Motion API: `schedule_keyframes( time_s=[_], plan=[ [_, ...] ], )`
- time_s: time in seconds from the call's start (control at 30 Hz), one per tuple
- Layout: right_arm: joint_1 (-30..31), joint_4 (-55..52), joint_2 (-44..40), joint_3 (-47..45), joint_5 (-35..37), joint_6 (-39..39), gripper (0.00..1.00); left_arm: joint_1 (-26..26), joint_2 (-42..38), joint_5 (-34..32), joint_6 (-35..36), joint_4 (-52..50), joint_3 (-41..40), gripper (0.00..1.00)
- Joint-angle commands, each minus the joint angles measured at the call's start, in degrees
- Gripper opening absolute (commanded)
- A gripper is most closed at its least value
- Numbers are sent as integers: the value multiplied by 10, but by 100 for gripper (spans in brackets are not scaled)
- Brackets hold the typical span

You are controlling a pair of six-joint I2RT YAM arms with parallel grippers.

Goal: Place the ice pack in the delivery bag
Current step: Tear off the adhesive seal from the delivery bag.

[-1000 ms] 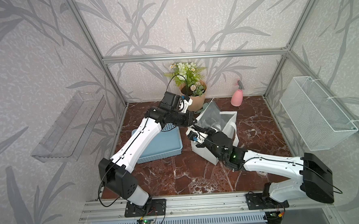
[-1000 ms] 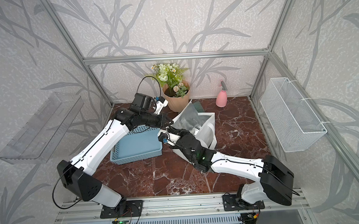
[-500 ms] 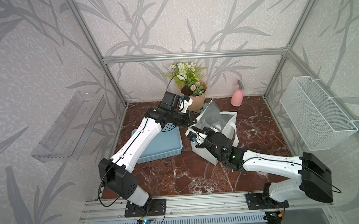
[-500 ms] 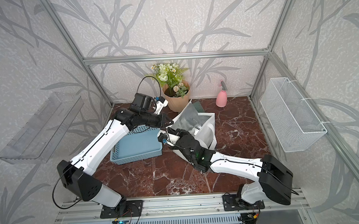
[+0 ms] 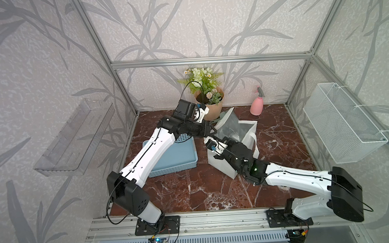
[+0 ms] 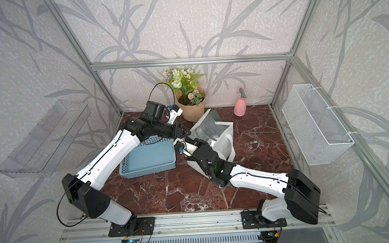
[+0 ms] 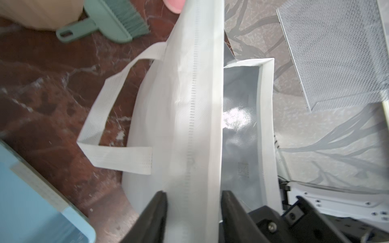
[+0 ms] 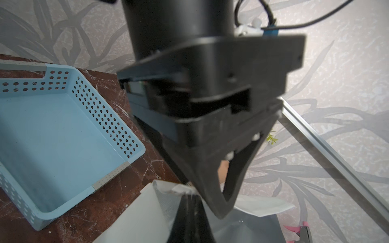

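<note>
On the red marble table (image 5: 192, 190), the left gripper (image 7: 194, 193) is straddling a flap of the delivery bag (image 5: 221, 168), jaws standing apart; the right gripper (image 8: 190, 202) is pinching its rim, closed tight.

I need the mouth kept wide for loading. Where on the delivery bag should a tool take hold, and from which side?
Probably the delivery bag by its hemmed rim, from over the open top, one finger outside, one against the foil lining. That edge is thin, stands free, and the left tool straddles it. The loop handle hangs slack.
</note>
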Motion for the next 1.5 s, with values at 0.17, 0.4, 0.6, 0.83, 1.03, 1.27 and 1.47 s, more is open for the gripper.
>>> schedule_keyframes(
  time_s=[0.17,0.4,0.6,0.83,1.03,1.27,1.47],
  plan=[
    [-51,-51,-41,24,8,74,0,6,-7,-16,8,11,35,60],
    [-136,-93,-52,52,5,151,0,7,-18,-30,15,13,34,63],
    [-219,-136,-39,91,-5,195,0,6,-25,-36,18,15,34,64],
    [-349,-175,-6,129,-16,272,0,7,-34,-45,20,18,31,67],
    [-435,-205,35,159,17,298,0,7,-46,-66,25,31,22,76],
    [-488,-208,28,109,6,366,0,10,-73,-93,29,66,-10,89],
    [-515,-232,29,59,28,414,0,19,-84,-127,31,73,-26,100]
  ],
)
